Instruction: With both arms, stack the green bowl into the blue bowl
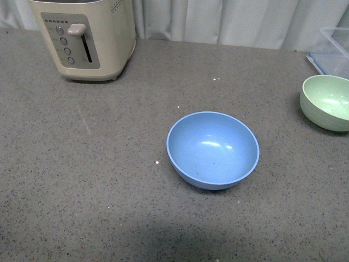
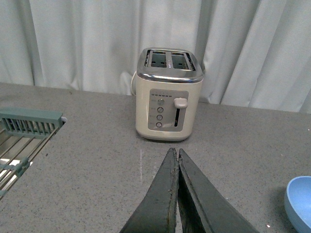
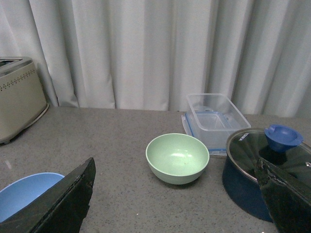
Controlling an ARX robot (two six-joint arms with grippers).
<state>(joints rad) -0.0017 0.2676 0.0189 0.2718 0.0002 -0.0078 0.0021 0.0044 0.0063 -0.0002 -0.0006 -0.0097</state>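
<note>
The blue bowl (image 1: 212,150) stands empty and upright at the middle of the grey counter; a sliver of it shows in the left wrist view (image 2: 299,204) and in the right wrist view (image 3: 24,194). The green bowl (image 1: 327,102) sits upright and empty at the counter's right edge. It lies ahead of my right gripper (image 3: 177,187), whose fingers (image 3: 63,204) stand wide open and apart from it. My left gripper (image 2: 175,154) is shut with nothing in it, above bare counter and pointing toward the toaster. Neither arm shows in the front view.
A cream toaster (image 1: 87,38) stands at the back left. A clear plastic container (image 3: 214,119) sits behind the green bowl, and a dark blue pot with a glass lid (image 3: 265,170) beside it. A dish rack (image 2: 24,141) lies off to the far left. Curtains close the back.
</note>
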